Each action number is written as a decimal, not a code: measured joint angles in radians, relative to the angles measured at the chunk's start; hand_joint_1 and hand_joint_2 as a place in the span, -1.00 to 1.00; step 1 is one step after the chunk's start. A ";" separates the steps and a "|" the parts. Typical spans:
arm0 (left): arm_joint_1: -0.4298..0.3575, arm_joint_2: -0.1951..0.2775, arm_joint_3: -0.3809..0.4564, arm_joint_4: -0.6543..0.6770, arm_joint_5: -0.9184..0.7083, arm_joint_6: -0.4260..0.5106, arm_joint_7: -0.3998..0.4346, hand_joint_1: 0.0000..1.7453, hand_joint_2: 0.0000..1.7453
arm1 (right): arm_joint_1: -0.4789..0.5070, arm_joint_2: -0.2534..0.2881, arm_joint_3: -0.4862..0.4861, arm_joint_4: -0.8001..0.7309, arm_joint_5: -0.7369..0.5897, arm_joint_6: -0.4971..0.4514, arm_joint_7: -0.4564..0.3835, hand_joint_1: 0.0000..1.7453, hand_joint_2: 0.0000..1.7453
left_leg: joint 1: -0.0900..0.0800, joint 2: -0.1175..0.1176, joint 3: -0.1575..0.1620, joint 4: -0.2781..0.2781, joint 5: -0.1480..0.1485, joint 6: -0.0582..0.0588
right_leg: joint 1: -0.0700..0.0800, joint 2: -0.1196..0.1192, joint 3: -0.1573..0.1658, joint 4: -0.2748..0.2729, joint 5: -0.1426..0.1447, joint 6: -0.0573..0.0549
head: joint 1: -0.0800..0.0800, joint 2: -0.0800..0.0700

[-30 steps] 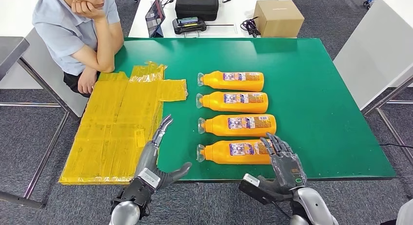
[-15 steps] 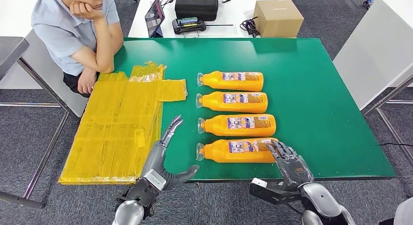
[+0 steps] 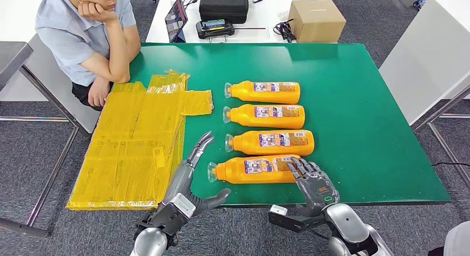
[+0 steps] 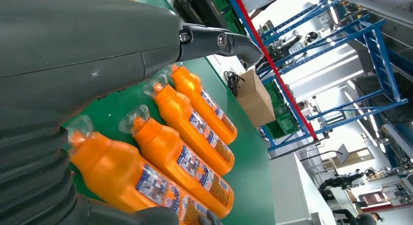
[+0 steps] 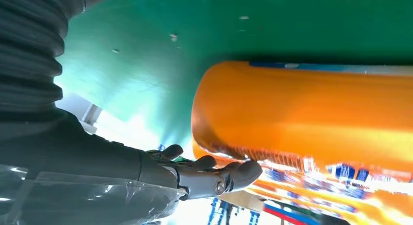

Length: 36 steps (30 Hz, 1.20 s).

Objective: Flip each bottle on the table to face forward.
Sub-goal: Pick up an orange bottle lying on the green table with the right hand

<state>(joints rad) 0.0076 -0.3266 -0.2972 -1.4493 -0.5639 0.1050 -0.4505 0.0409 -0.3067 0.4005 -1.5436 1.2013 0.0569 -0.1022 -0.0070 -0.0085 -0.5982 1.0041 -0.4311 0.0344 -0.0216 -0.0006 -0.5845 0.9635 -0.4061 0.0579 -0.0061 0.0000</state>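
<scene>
Now nearest orange bottle (image 3: pixel 252 169) lies shifted cap-first toward left hand (image 3: pixel 191 181), out of line with three bottles behind | right hand (image 3: pixel 308 182) fingers pressing its base, no grasp | left hand released, empty | flip pending on green counter (image 3: pixel 360 101).

Four bottles are being kept lying on their sides in a column on the table (image 3: pixel 360 101), caps pointing left. The farthest bottle (image 3: pixel 263 92) is lying behind the second bottle (image 3: pixel 265 116), which is lying behind the third bottle (image 3: pixel 270 142). The nearest bottle (image 3: pixel 249 169) is set further left than the others, near the front edge. The right hand (image 3: pixel 310 181) is resting at its base end, and the left hand (image 3: pixel 185 184) is placed just left of its cap. A sheet (image 3: pixel 133 145) is spread over the table's left edge, a person (image 3: pixel 83 34) being seated behind it. A box (image 3: pixel 317 20) and a case (image 3: pixel 224 5) are standing on another table behind.
</scene>
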 joint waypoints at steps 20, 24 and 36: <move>0.006 0.000 0.006 -0.014 -0.011 0.009 0.006 -1.00 1.00 | -0.028 0.013 0.095 -0.043 -0.018 0.006 -0.010 -1.00 1.00 | 0.000 0.000 0.000 0.000 0.000 0.000 | 0.000 0.000 0.000 0.000 0.000 0.000 | 0.000 0.000; 0.006 0.000 0.006 -0.015 -0.011 0.009 0.006 -1.00 1.00 | -0.028 0.013 0.095 -0.043 -0.018 0.006 -0.010 -1.00 1.00 | 0.000 0.000 0.000 0.000 0.000 0.000 | 0.000 0.000 0.000 0.000 0.000 0.000 | 0.000 0.000; 0.004 0.000 -0.001 -0.016 -0.021 0.002 0.000 -1.00 1.00 | -0.146 0.103 0.069 0.067 -0.034 -0.035 0.015 -1.00 1.00 | 0.000 -0.001 0.000 0.000 0.001 0.000 | 0.000 0.000 0.000 0.000 0.000 0.000 | 0.000 0.000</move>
<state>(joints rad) 0.0119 -0.3262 -0.2984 -1.4652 -0.5847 0.1071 -0.4500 -0.1049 -0.2034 0.4691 -1.4763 1.1668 0.0215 -0.0873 -0.0070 -0.0092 -0.5984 1.0042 -0.4304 0.0348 -0.0217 -0.0008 -0.5845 0.9637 -0.4060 0.0579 -0.0058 0.0000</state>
